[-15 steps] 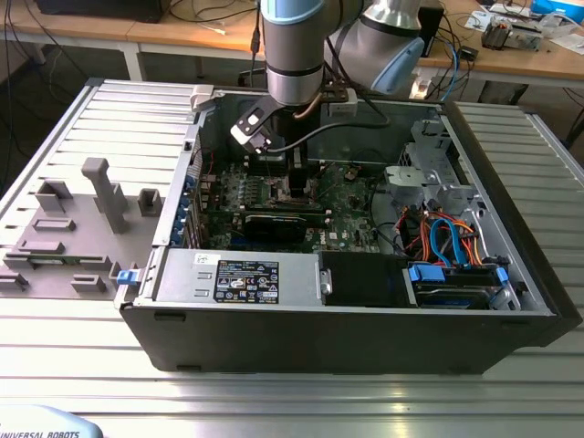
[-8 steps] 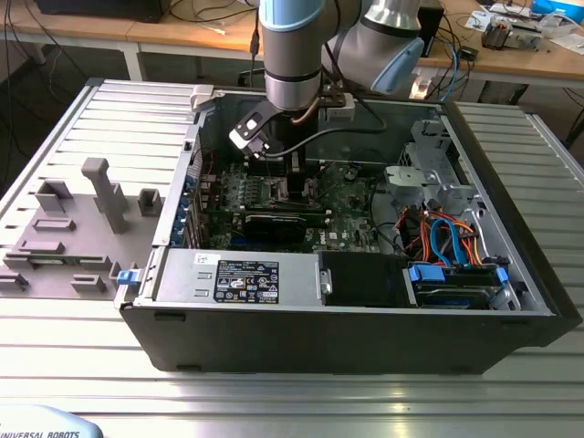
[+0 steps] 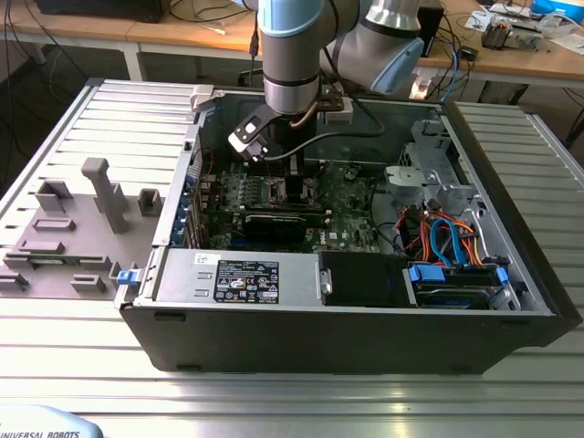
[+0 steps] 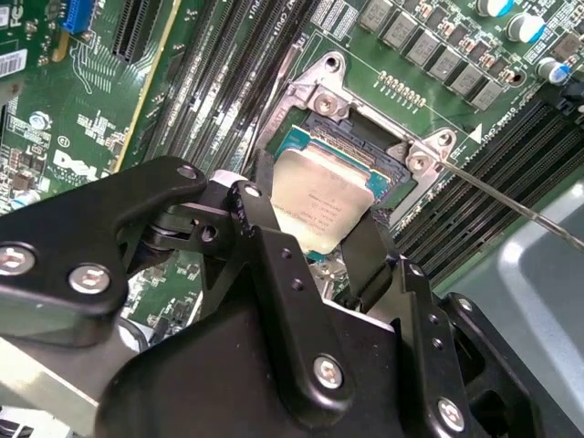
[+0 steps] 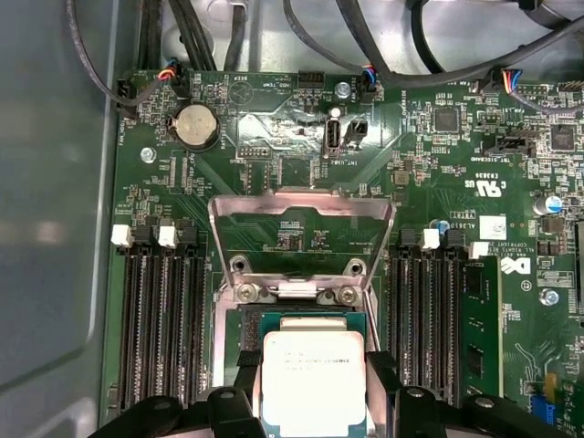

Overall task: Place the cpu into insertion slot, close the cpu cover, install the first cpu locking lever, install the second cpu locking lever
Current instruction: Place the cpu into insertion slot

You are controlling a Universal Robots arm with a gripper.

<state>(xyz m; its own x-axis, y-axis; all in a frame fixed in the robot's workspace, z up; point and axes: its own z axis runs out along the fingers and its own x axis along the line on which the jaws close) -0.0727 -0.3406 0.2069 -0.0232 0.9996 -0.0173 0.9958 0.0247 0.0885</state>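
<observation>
The cpu (image 4: pixel 321 203), a flat square chip with a silver-grey top, is held between the black fingers (image 4: pixel 368 251) of my gripper (image 4: pixel 315 210), which is shut on its two opposite edges. It hangs just over the insertion slot (image 4: pixel 358 137) on the green motherboard, slightly off its centre; I cannot tell whether it touches. In the first wrist view the cpu (image 5: pixel 315 379) covers most of the insertion slot (image 5: pixel 301 318), and the cpu cover (image 5: pixel 301 203) stands swung up behind it. A thin locking lever (image 4: pixel 511 205) sticks out sideways from the socket. In the exterior view the gripper (image 3: pixel 290 172) reaches down into the case.
Long black memory slots (image 5: pixel 160 319) flank the socket on both sides. The open computer case (image 3: pixel 511 228) also holds a black graphics card (image 3: pixel 274 224), a power supply (image 3: pixel 237 278) and coloured cables (image 3: pixel 447 237). Grey fixtures (image 3: pixel 100 196) stand on the table at the exterior view's left.
</observation>
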